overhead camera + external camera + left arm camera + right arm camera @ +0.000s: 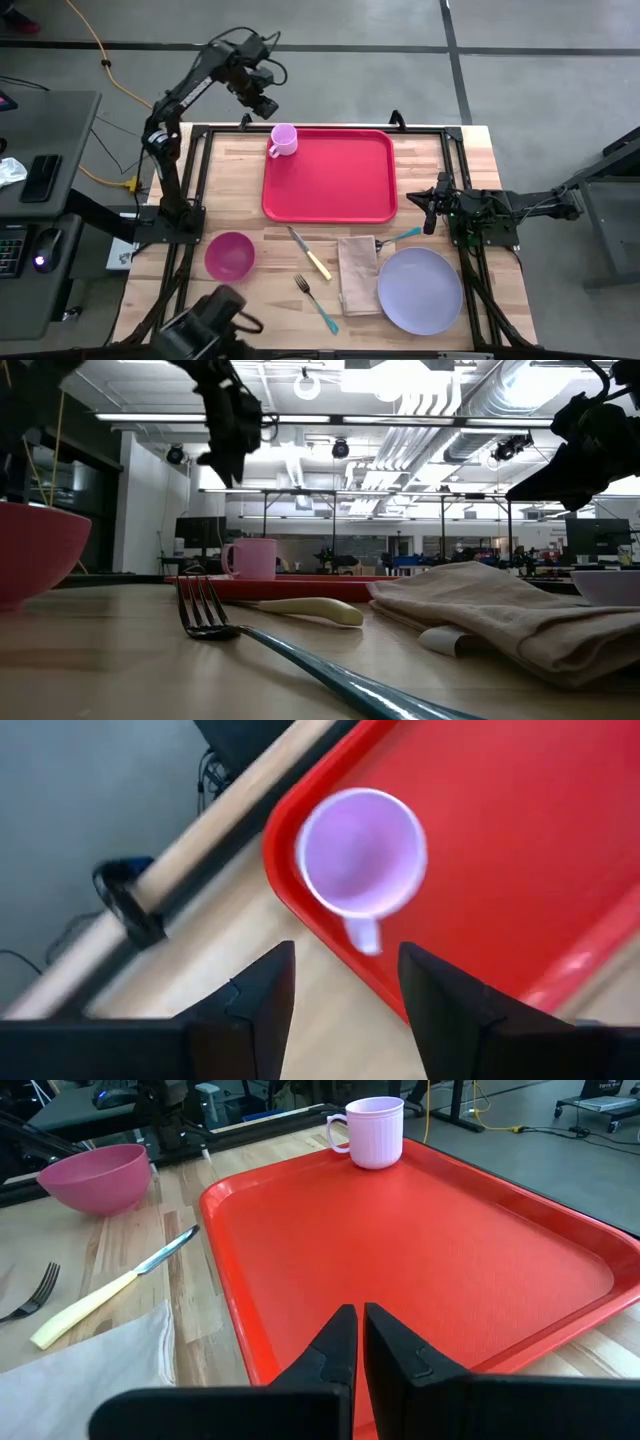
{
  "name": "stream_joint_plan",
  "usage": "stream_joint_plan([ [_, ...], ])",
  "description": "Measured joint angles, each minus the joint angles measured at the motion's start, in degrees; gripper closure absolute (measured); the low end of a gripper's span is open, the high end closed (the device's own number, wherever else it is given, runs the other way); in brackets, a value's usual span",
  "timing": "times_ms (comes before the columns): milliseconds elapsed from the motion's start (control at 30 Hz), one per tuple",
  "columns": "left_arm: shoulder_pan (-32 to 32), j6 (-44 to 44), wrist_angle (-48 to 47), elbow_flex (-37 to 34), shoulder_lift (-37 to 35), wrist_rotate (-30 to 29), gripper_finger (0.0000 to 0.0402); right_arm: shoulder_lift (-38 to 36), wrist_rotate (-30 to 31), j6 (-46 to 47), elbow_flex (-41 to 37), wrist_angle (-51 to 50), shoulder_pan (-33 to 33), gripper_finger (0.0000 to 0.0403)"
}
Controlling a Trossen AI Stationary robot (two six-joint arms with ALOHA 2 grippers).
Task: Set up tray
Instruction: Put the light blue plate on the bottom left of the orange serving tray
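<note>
On the wooden bench [250,300], nearest lie a fork [316,297], a napkin [358,274] hiding part of a teal-handled utensil, a knife [310,254], a bowl [230,255] and a plate [420,290]. Beyond, the tray [330,180] carries a mug [284,140] in its far left corner. The left gripper [266,106] hangs above it, jaws apart; the right gripper [431,205] rests beside the tray, jaws together.

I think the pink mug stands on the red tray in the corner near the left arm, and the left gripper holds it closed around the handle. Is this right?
Not quite. The pink mug does stand in that corner of the red tray, but the left gripper is open above it, holding nothing; the left wrist view shows this.
</note>
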Motion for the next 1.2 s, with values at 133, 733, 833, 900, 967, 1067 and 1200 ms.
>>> stream_joint_plan([
  [133,0.0,-2.2,-3.6,0.0,-4.4,3.5,0.0195,0.0,0.0,-0.2,0.0,0.0,0.0,0.0402],
  [733,-14.1,-14.5,-5.7,0.0,-18.4,7.9,0.0202,0.0,-0.3,-0.1,0.0,0.0,0.0,0.0402],
  [833,-17.8,-15.7,-5.7,0.0,-19.3,7.8,0.0204,0.0,-1.1,0.0,0.0,0.0,0.0,0.0402],
  [900,-20.3,-16.5,-5.7,0.0,-19.9,7.8,0.0204,0.0,-1.8,0.0,0.0,0.1,0.0,0.0402],
  [967,-22.6,-16.5,-5.7,0.0,-20.4,7.7,0.0204,0.0,-2.3,0.0,0.0,0.1,0.0,0.0402],
  [1067,-25.7,-17.9,-5.7,0.0,-20.7,7.8,0.0207,0.0,-3.0,0.0,0.0,0.1,0.0,0.0402],
  [1200,-29.7,-17.7,-5.7,0.0,-20.7,7.6,0.0208,0.0,-3.0,0.0,-0.1,0.1,0.0,0.0402],
])
